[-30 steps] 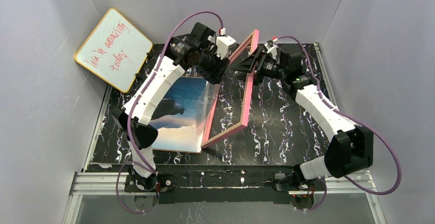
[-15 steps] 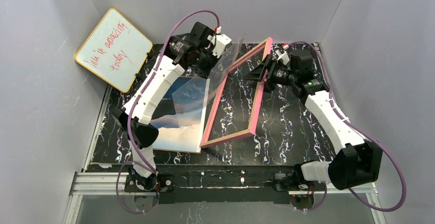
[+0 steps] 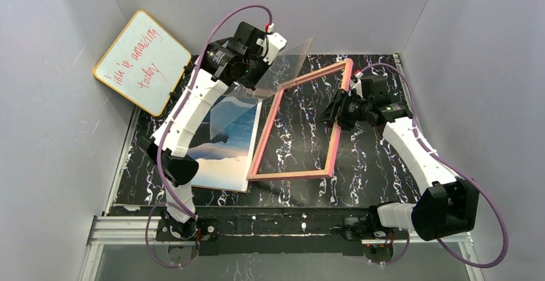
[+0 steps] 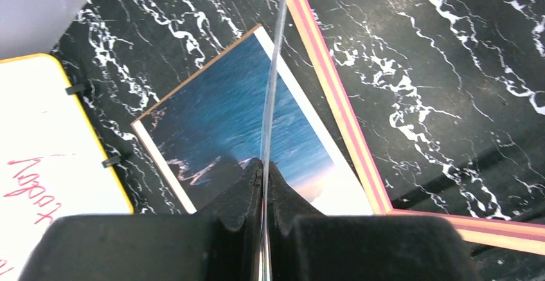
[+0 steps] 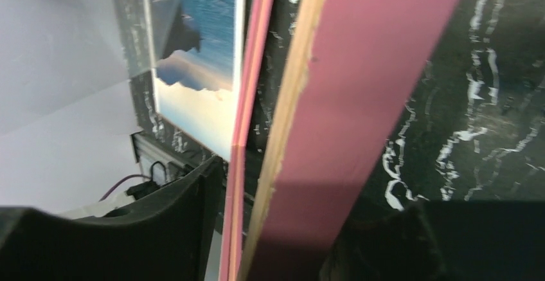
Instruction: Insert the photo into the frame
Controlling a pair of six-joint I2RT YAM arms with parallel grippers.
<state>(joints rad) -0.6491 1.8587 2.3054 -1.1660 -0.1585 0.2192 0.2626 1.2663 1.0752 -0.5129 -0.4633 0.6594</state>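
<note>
The photo (image 3: 226, 159) is lying face up near the bench's (image 3: 373, 165) left edge, below the left pincer (image 4: 263, 178), which is pinching the clear pane (image 3: 292, 59); the right pincer (image 3: 339, 109) is straddling the frame (image 3: 289, 175), grip undeterminable.

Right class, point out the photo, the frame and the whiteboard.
photo (image 3: 226, 164), top view, its pale cloud area.
frame (image 3: 289, 175), top view, its near pink rail.
whiteboard (image 3: 142, 61), top view, its white face with red writing.

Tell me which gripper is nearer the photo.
Left. The left gripper, pinching the clear pane, hangs above the photo's far end. The right gripper sits at the frame's right rail, with the frame's opening between it and the photo.
</note>
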